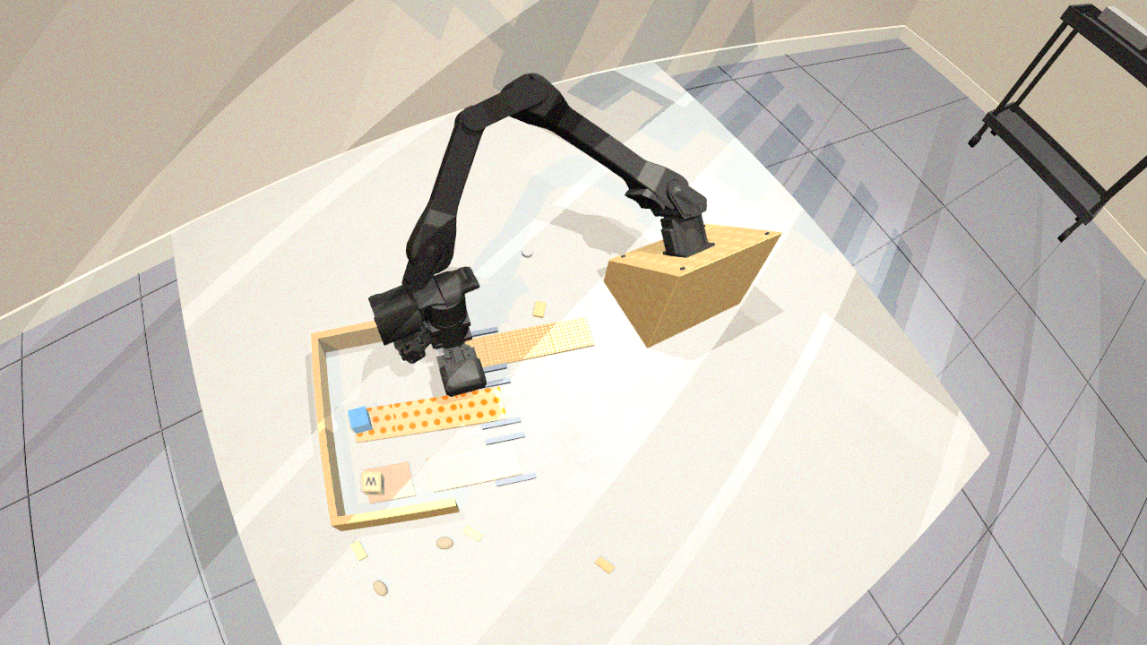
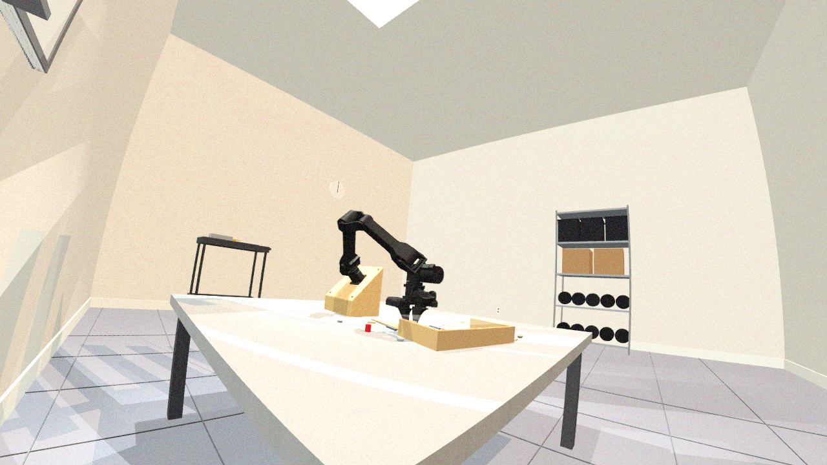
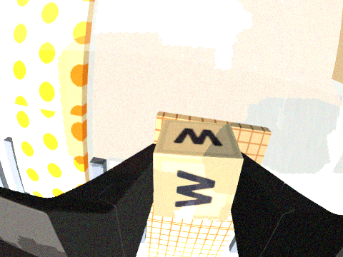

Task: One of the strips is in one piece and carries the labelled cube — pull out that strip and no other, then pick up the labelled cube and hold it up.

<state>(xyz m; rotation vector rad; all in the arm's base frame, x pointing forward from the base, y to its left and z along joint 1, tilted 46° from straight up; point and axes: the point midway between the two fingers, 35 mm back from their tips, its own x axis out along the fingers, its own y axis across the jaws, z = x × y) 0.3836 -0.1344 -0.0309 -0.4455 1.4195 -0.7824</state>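
Observation:
My gripper (image 2: 409, 317) (image 3: 194, 155) points down and is shut on a wooden cube (image 3: 196, 182) marked W, one finger on each side. The cube is over the far end of the grid-patterned strip (image 1: 545, 338) (image 3: 191, 237); whether it is lifted clear of it I cannot tell. In the top view the arm hides this cube and that strip end. The dotted strip (image 1: 425, 414) (image 3: 33, 82) carries a blue cube (image 1: 359, 419) at its far end. The third strip lies in two parts, a short piece (image 1: 399, 481) under another W cube (image 1: 371, 482) and a longer piece (image 1: 474, 468), with a gap between.
A low wooden wall (image 1: 322, 400) (image 2: 473, 336) encloses the strips' far ends on three sides. Grey guide rails (image 1: 504, 438) flank the strips. A red cylinder (image 2: 367, 327) stands outside the wall. Small blocks (image 1: 604, 564) and pebbles (image 1: 444, 543) lie on the table (image 1: 721, 497).

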